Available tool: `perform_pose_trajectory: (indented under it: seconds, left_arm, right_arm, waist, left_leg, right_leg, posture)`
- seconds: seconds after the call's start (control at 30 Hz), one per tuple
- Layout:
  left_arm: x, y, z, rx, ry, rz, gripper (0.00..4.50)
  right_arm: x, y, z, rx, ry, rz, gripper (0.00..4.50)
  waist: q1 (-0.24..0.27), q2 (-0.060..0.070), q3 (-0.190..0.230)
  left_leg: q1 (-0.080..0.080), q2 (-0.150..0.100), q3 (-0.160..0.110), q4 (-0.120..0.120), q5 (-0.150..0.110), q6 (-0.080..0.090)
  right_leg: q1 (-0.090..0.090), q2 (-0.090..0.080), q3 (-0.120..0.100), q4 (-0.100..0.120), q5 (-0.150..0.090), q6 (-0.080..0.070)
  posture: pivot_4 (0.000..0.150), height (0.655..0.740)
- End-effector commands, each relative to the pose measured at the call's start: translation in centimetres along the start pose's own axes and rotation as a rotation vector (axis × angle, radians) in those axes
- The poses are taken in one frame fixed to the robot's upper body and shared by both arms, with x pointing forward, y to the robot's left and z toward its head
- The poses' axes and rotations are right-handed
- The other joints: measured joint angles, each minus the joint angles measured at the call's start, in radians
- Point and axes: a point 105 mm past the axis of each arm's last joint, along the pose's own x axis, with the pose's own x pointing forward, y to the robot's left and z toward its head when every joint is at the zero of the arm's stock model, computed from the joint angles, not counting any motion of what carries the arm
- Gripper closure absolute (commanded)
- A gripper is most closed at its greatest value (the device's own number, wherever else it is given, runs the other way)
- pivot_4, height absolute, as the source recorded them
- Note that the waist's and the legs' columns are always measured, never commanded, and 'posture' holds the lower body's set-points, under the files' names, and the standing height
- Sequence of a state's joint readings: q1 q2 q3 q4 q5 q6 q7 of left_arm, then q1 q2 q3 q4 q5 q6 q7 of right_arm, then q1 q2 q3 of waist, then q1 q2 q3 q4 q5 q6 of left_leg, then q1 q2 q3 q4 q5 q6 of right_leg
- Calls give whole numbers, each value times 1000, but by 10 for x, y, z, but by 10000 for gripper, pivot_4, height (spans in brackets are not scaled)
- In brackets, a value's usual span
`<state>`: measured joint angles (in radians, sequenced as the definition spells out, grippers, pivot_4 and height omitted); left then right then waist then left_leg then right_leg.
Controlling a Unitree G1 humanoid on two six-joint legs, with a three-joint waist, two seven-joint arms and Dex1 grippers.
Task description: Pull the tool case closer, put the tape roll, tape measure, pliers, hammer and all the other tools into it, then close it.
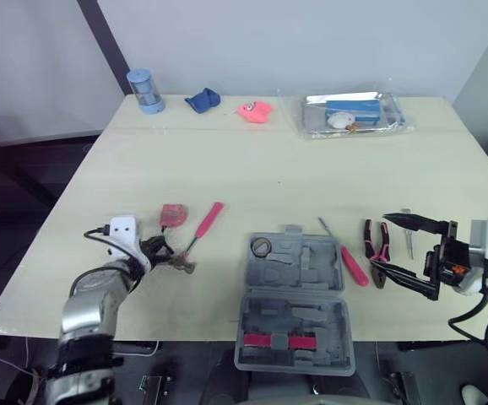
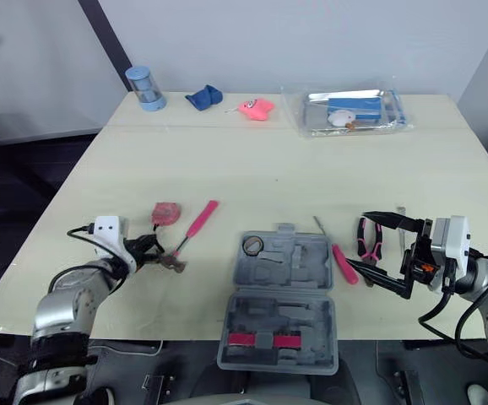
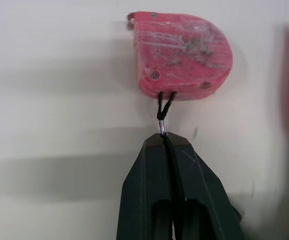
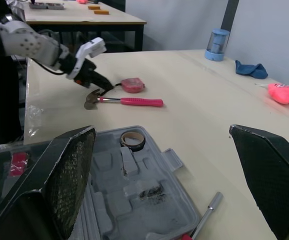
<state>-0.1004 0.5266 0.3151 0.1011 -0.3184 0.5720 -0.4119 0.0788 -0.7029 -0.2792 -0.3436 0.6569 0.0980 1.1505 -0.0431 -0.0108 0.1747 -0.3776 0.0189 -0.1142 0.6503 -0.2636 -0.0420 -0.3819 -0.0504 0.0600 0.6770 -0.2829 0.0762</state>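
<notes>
The grey tool case (image 1: 295,295) lies open at the table's near edge, with the tape roll (image 1: 261,246) in its far left pocket. To its left, the pink tape measure (image 3: 184,55) rests on the table, and my left gripper (image 3: 163,139) is shut on the tape measure's black cord loop. The pink-handled hammer (image 1: 203,224) lies just right of that gripper. Right of the case are a pink screwdriver (image 1: 354,266) and the pliers (image 1: 376,240). My right gripper (image 1: 406,251) hovers wide open beside the pliers, holding nothing.
A thin metal tool (image 1: 408,240) lies by the right gripper's fingers. Along the far edge stand a blue cup (image 1: 145,90), a blue cloth (image 1: 203,100), a pink object (image 1: 255,110) and a clear bag of items (image 1: 349,114).
</notes>
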Motion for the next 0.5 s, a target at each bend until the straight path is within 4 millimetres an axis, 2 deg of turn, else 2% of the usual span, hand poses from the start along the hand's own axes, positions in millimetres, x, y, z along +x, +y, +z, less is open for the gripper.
perform_pose_trajectory:
  seconds: [0.03,0.27,0.4,0.5]
  left_arm:
    - [-16,9,1,35,0,-1,44673]
    - [-49,17,-17,58,57,-27,44673]
    - [-65,9,-30,64,106,-109,44673]
    - [-88,-3,-50,69,200,-231,44673]
  right_arm:
    - [2,2,6,-36,-24,17,0]
    - [4,8,4,-14,-26,69,0]
    - [2,13,0,1,-5,115,0]
    - [-2,23,-8,29,35,207,0]
  waist:
    - [3,0,0]
    - [1,0,0]
    - [4,0,0]
    - [1,-1,1]
  left_leg:
    - [0,0,0,0,0,0]
    - [0,0,0,-1,0,0]
    - [0,0,0,-1,0,0]
    - [-1,0,0,-1,0,0]
  right_leg:
    - [0,0,0,0,0,0]
    - [0,0,0,-1,0,0]
    - [0,0,0,-1,0,0]
    - [0,0,-1,-2,0,0]
  posture:
    - [1500,7400]
    - [1500,7400]
    - [1500,7400]
    - [1500,7400]
